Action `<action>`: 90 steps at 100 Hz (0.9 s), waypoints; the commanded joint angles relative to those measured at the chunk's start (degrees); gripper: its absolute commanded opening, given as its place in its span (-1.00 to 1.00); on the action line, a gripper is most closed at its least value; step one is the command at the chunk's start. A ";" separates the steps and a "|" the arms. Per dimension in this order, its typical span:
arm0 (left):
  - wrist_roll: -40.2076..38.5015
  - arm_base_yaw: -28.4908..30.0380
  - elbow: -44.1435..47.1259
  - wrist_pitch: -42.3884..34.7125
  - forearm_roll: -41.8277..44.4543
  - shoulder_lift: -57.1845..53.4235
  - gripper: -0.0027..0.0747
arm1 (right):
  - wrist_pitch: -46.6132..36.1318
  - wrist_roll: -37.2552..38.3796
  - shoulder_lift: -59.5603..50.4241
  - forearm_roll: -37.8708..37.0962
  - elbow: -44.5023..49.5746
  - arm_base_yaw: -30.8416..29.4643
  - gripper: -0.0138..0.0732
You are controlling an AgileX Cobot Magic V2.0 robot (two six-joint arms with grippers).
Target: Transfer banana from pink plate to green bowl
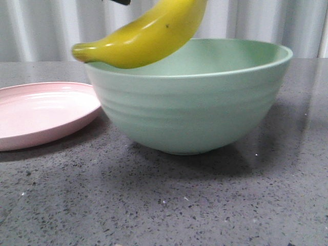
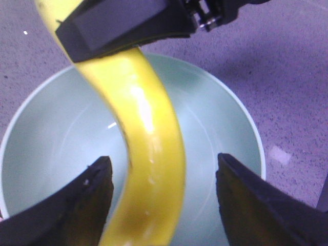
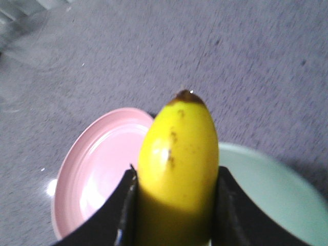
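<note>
The yellow banana [image 1: 143, 36] hangs tilted in the air over the near left rim of the green bowl [image 1: 189, 107]. Its tip points left, toward the pink plate [image 1: 41, 113]. My right gripper [image 3: 177, 171] is shut on the banana [image 3: 177, 154], a finger pressed on each side; the plate [image 3: 97, 169] and bowl [image 3: 266, 195] lie below it. My left gripper [image 2: 164, 159] is open above the bowl [image 2: 51, 143]. The banana [image 2: 148, 154] passes between its spread fingers. The right gripper's black body [image 2: 123, 23] shows there, clamped on the banana's far end.
The bowl and plate stand side by side on a dark speckled grey table [image 1: 164, 205], the plate left of the bowl. A pale curtain [image 1: 41, 25] hangs behind. A small black gripper part [image 1: 120, 1] shows at the top edge of the front view.
</note>
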 commanded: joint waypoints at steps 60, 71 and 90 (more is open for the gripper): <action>0.14 -0.46 -2.11 -5.01 -1.85 -1.64 0.13 | -4.38 -1.55 -0.40 -12.15 -1.94 -0.09 -0.11; 0.14 -0.46 -2.11 -5.05 -1.85 -1.64 0.13 | -3.91 -1.55 -0.40 -13.08 -1.94 -0.09 0.13; 0.14 -0.46 -2.11 -5.05 -1.85 -1.64 0.13 | -4.03 -1.55 -0.40 -13.44 -1.94 -0.09 0.14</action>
